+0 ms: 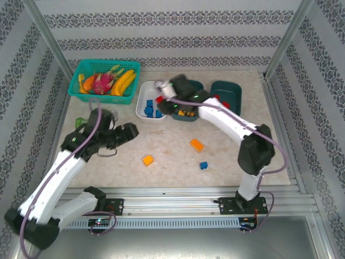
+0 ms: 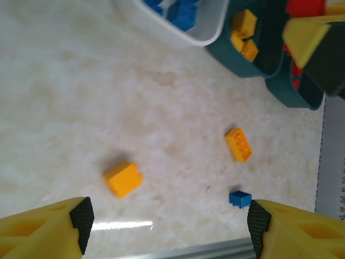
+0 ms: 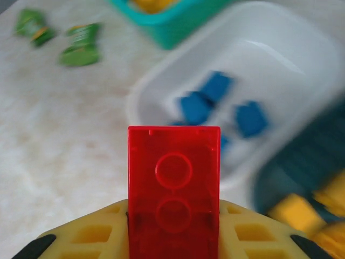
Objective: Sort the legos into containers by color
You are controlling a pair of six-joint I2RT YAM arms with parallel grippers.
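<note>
As jaws clamp, R gripper [image 3: 173, 240] holds red lego [image 3: 173, 178].

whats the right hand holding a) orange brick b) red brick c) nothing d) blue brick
b, the right wrist view shows the right hand clamped on a red brick that sticks up between its fingers.

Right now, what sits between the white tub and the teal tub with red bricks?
Another teal tub, holding orange bricks, sits between the white tub and the far teal tub; the top view shows it.
</note>
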